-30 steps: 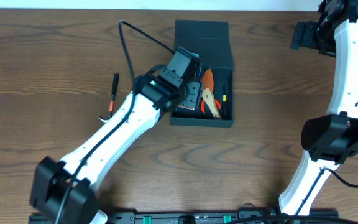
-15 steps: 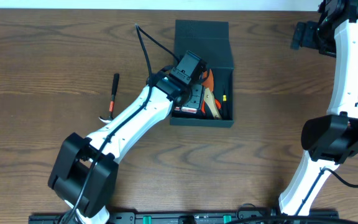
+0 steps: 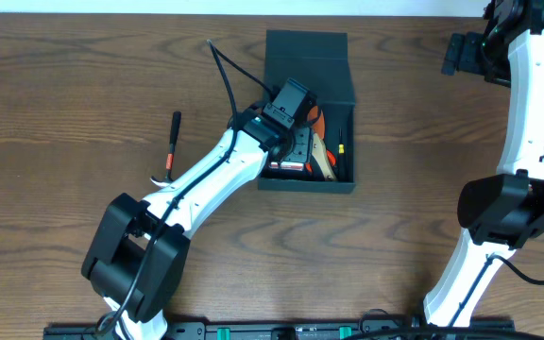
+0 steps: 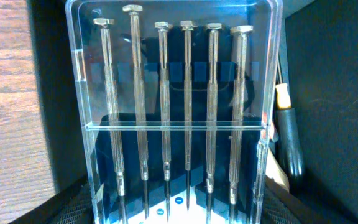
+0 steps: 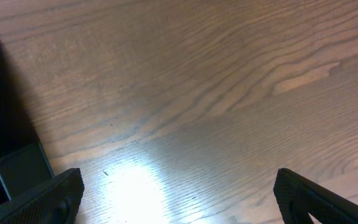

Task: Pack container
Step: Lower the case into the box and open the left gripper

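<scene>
Since the earlier frame the left arm [image 3: 217,178] has swung its elbow rightward across the table [image 3: 83,85], and its wrist has edged a little further over the container [image 3: 343,94]. The right arm [image 3: 527,113] and the red-and-black tool [image 3: 171,148] lying on the wood left of the container have not shifted.

The container sits at the middle of the table's far half, its lid [image 3: 306,57] folded open on the far side. The left claw [image 4: 179,210] grips a clear plastic case [image 4: 179,74] by its lower end, one finger [image 4: 73,205] on each side, and holds it inside the container along the left wall. The right claw [image 5: 179,180] hangs spread wide over bare wood near the far right corner, with nothing between its fingers.

Only the left wrist view shows what the case holds: six slim metal screwdrivers [image 4: 188,106] in a row, tips toward the claw. Small blue marks low on the case are too small to read. Beside it lies a yellow-and-black screwdriver [image 4: 284,121]. Only the overhead view clearly shows the orange-handled tool [image 3: 316,121] in the container. The right wrist view catches just an edge of the container at its left border.
</scene>
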### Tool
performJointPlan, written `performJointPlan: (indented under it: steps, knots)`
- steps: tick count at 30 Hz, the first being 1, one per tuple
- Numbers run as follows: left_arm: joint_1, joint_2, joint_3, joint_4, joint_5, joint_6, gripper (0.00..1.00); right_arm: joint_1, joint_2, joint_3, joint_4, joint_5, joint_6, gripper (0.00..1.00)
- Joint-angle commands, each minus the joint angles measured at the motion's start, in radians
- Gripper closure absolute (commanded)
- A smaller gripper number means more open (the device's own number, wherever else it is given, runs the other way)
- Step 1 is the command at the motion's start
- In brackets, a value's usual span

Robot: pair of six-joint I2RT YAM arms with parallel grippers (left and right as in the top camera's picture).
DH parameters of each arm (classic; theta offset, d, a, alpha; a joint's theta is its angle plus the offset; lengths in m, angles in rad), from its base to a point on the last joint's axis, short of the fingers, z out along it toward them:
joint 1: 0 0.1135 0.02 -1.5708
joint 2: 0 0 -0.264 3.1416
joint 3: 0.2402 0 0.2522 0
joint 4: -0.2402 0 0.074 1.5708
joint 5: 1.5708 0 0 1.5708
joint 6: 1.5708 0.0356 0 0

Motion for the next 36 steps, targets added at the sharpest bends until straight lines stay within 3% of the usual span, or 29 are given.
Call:
performJointPlan:
  steps: [1,20,36]
  knots:
    - [-0.007,0.025,0.016,0.005,-0.002,-0.016,0.59,0.000,-0.009,0.017,-0.003,0.008,0.014,0.01]
    - [-0.008,0.133,0.016,0.031,-0.002,-0.016,0.59,0.000,-0.009,0.017,-0.003,0.008,0.014,0.01]
    - [-0.007,0.140,0.016,0.069,-0.024,-0.015,0.50,0.001,-0.009,0.017,-0.003,0.008,0.014,0.01]
